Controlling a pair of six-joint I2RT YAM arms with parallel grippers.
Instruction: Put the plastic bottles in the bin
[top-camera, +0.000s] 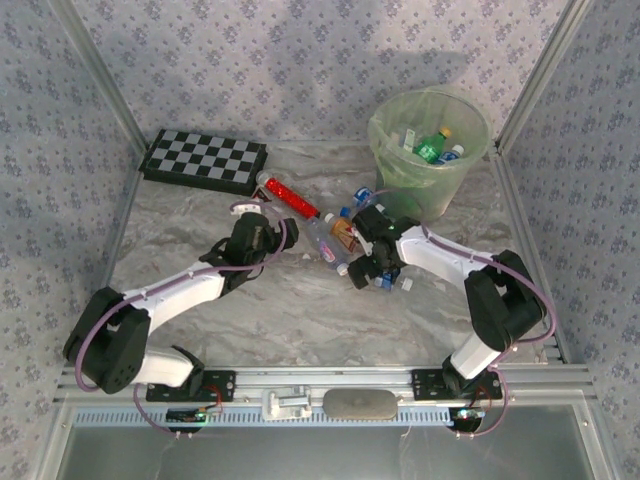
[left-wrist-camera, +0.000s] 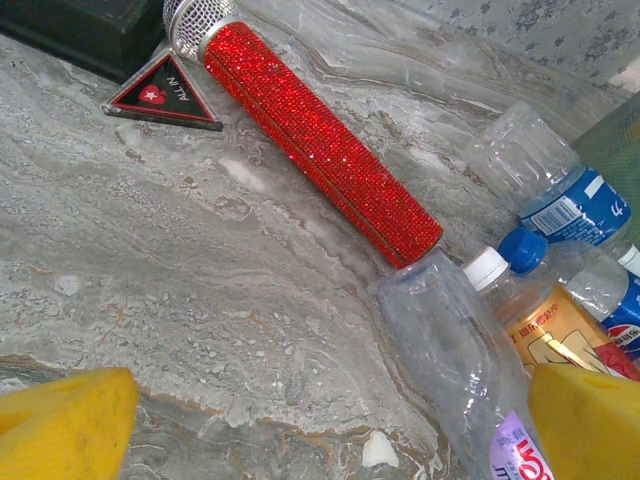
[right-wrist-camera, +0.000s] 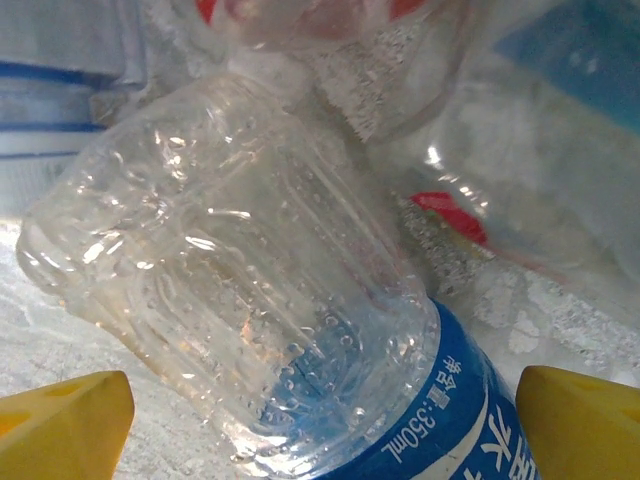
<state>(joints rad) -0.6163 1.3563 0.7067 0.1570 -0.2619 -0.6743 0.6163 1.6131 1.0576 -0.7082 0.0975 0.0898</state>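
Most of the plastic bottles (top-camera: 352, 245) lie heaped in the middle of the bench (top-camera: 300, 320), just in front of the bin (top-camera: 450, 185). A few, a green one (top-camera: 432, 148) among them, lie inside it. The bin stands at the far right corner of the bench. The right jaws are down on the heap, spread wide, with their yellow pads (right-wrist-camera: 60, 420) on either side of a clear ribbed bottle with a blue label (right-wrist-camera: 250, 300). Whether they touch it I cannot tell. The left jaws, also spread wide, hang over bare bench just left of the heap, near a clear purple-labelled bottle (left-wrist-camera: 450, 360) and an orange-labelled one (left-wrist-camera: 550, 335). A red glittery stick (left-wrist-camera: 320, 150) lies just beside the heap's left edge. A checkerboard (top-camera: 205, 160) lies at the far left.
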